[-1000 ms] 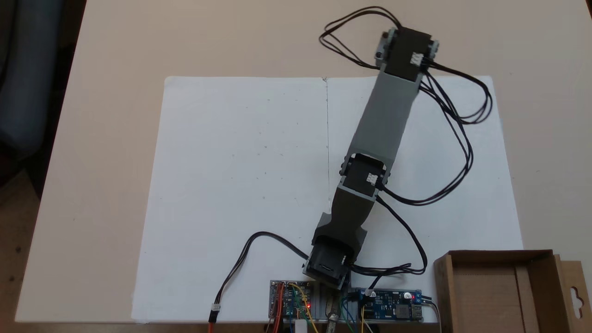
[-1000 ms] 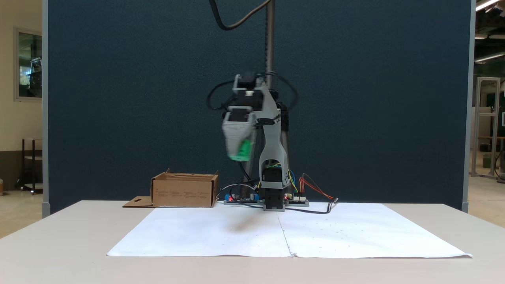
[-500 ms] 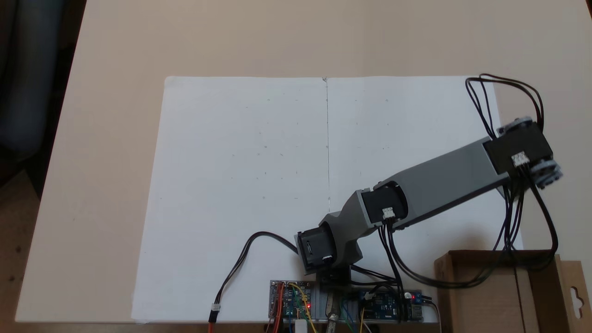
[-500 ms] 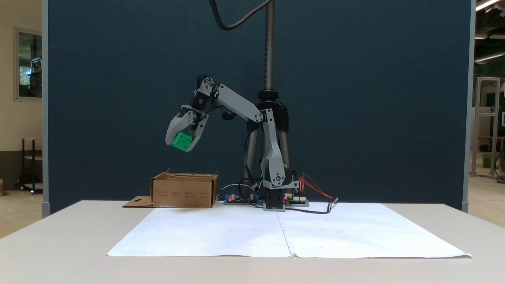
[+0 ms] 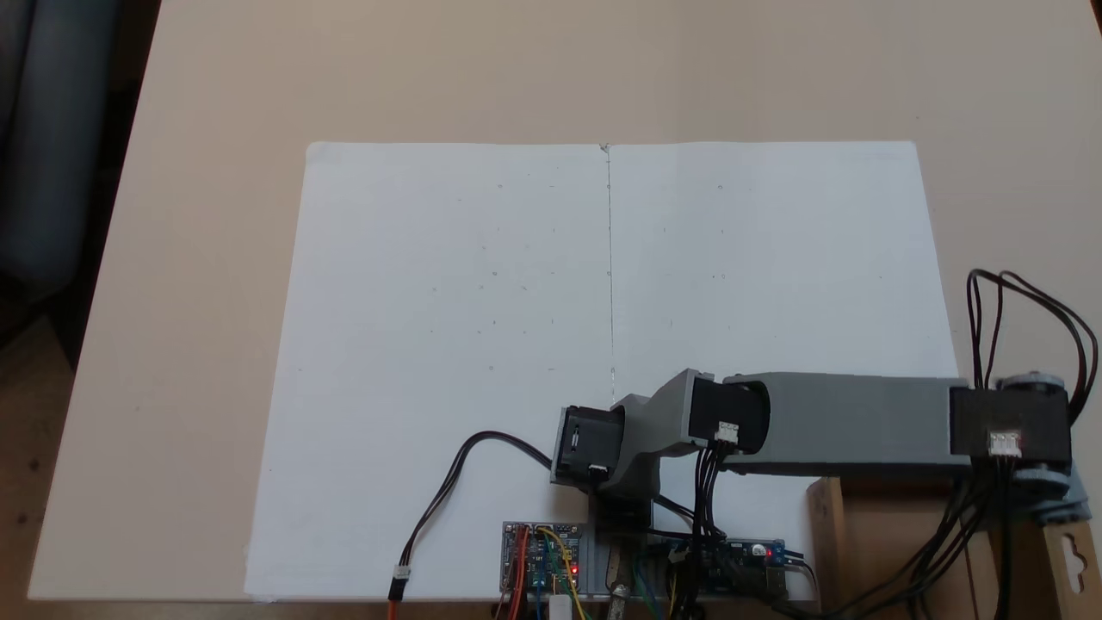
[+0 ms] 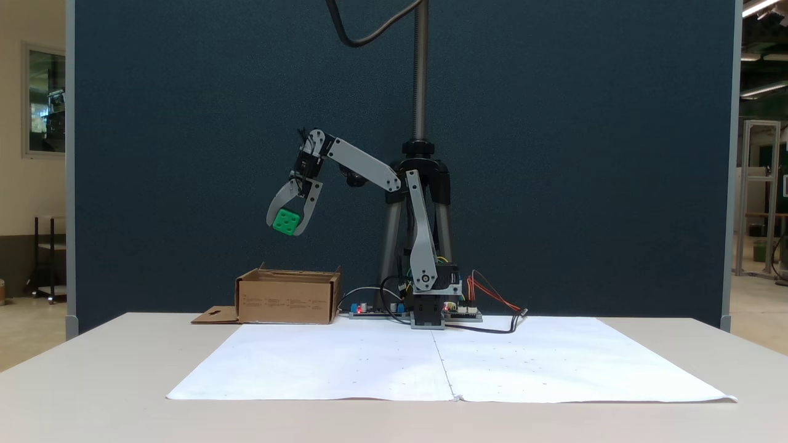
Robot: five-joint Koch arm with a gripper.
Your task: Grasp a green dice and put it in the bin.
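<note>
The green dice [image 6: 286, 221] hangs in the air between the grey fingers of my gripper [image 6: 287, 225], which is shut on it. It is held well above the bin [image 6: 288, 298], a brown cardboard box standing on the table right of the arm's base. From above, the grey arm [image 5: 848, 424] stretches to the right over the bin [image 5: 869, 542], and it hides the gripper and the dice. The bin's flap with the hang-hole [image 5: 1072, 560] shows at the bottom right corner.
A large white paper sheet [image 5: 482, 344] covers the middle of the table. Circuit boards [image 5: 542, 560] with coloured wires sit at the arm's base. Black cables [image 5: 1029, 319] loop off the arm's elbow. A dark blue partition [image 6: 184, 154] stands behind the table.
The arm has swung from over the paper to above the bin, carrying the dice. The gripper has stayed shut on the dice throughout.
</note>
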